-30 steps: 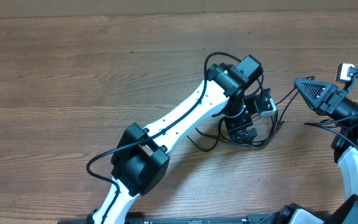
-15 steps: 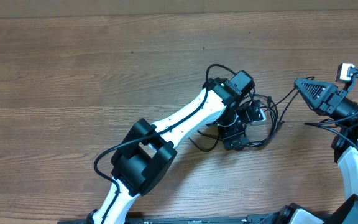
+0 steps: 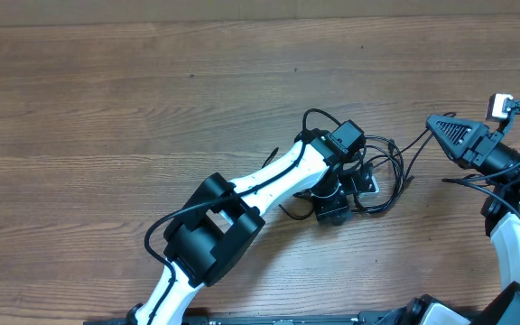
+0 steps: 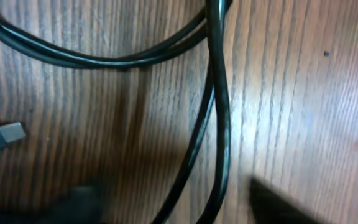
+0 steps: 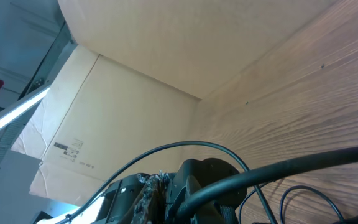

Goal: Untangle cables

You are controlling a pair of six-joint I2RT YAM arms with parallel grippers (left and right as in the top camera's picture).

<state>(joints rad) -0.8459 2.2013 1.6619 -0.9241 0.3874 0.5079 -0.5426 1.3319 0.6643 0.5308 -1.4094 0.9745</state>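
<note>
Bench (image 3: pixel 106 108): a wood-grain surface is seen filling the overhead frame.
Left arm (image 3: pixel 269 176): it is extended from the lower left of the overhead frame to just right of centre, where it is bent down over the cables (image 4: pixel 220 112).
Left hand (image 4: pixel 173 205): it is pointed down at the bench, directly over the tangle. In the left wrist view the fingers (image 4: pixel 278 202) are seen as two blurred dark shapes at the lower corners, apart, with two strands passing between them. Contact with the strands cannot be told.
Cables: thin black cords are heaped in loose loops on the bench right of centre in the overhead frame, partly covered by the left hand. In the left wrist view one strand is run from top to bottom, a second is crossed against it, and a curve is swept across the upper left.
Plug (image 4: pixel 2 137): a silver-tipped end is laid flat at the left edge of the left wrist view, apart from the strands.
Right hand (image 3: pixel 433 123): it is placed at the upper right of the overhead frame, pointed level past the tangle. The fingers are together, clamped where two strands are led up from the heap.
Right arm (image 3: pixel 517 244): it is seen at the right edge.
</note>
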